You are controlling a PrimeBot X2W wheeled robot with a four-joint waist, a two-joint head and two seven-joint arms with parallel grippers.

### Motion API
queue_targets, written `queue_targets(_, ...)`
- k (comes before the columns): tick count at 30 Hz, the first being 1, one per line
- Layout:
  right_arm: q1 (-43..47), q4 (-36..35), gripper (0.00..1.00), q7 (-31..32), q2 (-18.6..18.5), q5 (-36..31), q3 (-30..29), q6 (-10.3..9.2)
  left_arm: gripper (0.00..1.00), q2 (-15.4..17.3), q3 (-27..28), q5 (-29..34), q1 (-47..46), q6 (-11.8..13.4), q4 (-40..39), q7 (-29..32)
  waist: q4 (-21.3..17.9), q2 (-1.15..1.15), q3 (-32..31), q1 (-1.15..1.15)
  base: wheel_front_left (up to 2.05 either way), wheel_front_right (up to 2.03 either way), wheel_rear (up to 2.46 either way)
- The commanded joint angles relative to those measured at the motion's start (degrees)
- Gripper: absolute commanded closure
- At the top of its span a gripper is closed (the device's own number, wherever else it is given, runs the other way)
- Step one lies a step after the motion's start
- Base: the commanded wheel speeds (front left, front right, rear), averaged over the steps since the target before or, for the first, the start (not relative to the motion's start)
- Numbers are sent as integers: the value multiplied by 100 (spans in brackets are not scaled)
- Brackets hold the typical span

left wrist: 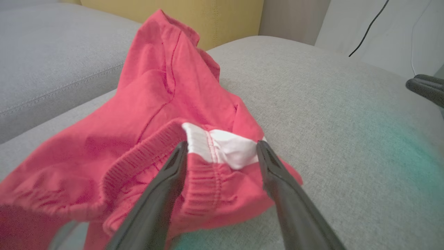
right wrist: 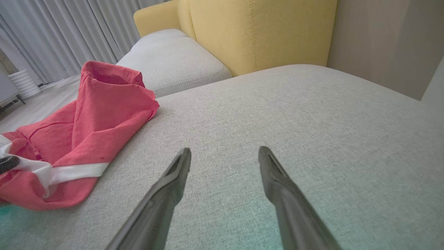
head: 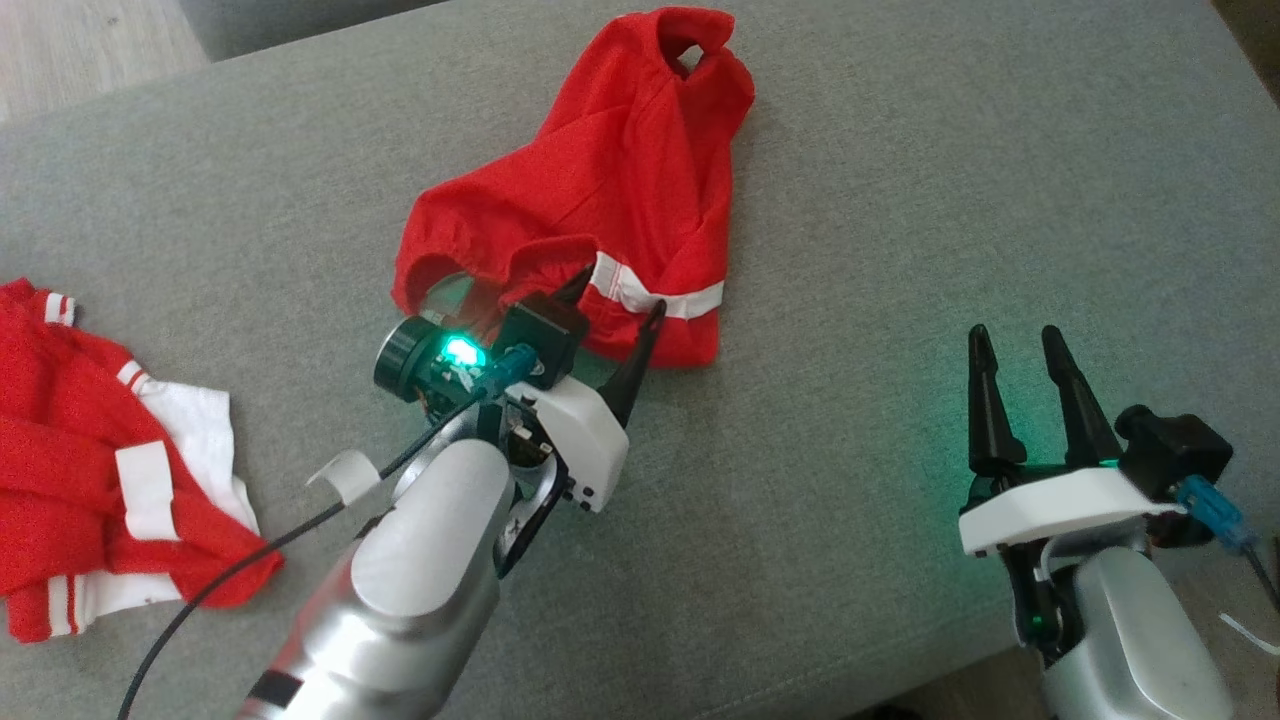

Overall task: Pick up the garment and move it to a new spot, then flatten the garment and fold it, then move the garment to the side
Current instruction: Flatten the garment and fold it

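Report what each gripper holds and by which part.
Nothing is held. The left gripper has its jaws open astride the white-banded cuff of the red garment; the right gripper is open above the cushion.

Grey cushion (head: pixel 900 200): we see a broad woven seat.
Red-and-white clothes (head: pixel 100 470): crumpled at our left edge.
Yellow backrest (right wrist: pixel 260 31): upright behind the cushion.
Curtains (right wrist: pixel 52 31): pale, pleated.

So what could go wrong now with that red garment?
1. The left gripper straddles the white band of the bunched garment; closing may catch several layers, so it lifts crumpled.
2. The right gripper sits open over bare cushion, so a one-sided lift could let the cloth dangle or slip.
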Motion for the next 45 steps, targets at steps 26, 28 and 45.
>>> queue_targets(26,-287,-83,0,-62,-17,398,690,-4,100,733,132,-463,-2175,-327,-1031,78,-365,0,-523,-1,0,0,0)
queue_targets(28,-321,-74,0,-62,-17,489,870,-4,100,852,65,-477,-2562,-341,-914,-5,-498,0,-573,-1,0,0,0)
queue_targets(45,-309,-165,0,-62,-17,683,1254,-4,100,717,-212,-450,-4258,-352,407,-2018,-733,0,-644,-1,0,0,0)
